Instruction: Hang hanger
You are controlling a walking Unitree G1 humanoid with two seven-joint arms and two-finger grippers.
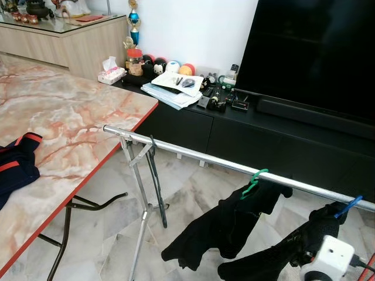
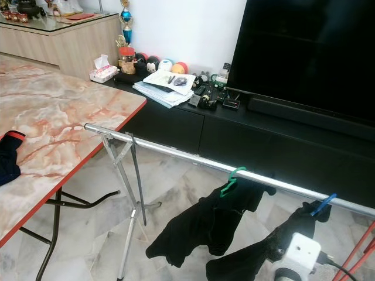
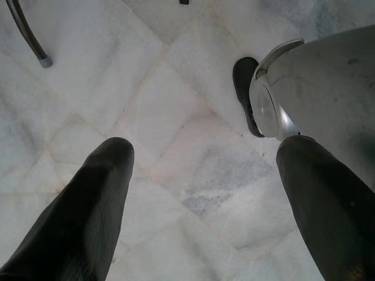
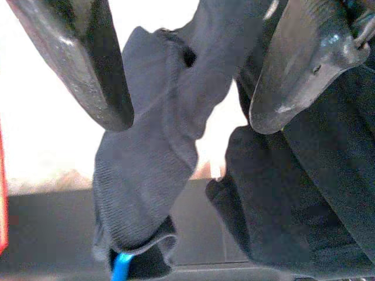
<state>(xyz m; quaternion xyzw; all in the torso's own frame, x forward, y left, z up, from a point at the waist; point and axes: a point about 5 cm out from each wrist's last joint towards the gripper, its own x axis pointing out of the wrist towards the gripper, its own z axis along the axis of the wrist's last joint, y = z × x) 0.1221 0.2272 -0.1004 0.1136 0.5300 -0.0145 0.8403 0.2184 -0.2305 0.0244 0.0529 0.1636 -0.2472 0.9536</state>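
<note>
At four o'clock, your right gripper (image 4: pixel 187 88) hangs unclenched beside the blue hanger's (image 1: pixel 348 206) garment (image 4: pixel 146 175), apparently hung on the rail (image 1: pixel 193 155); left gripper (image 3: pixel 199 193) idles spread.

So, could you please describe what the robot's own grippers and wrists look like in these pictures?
The left gripper has two long, matte black fingers that taper to rounded tips. The right gripper has glossier black fingers with light glinting off them. By the right arm, a white boxy wrist unit with a round dark socket trails a thin black cable.
</note>
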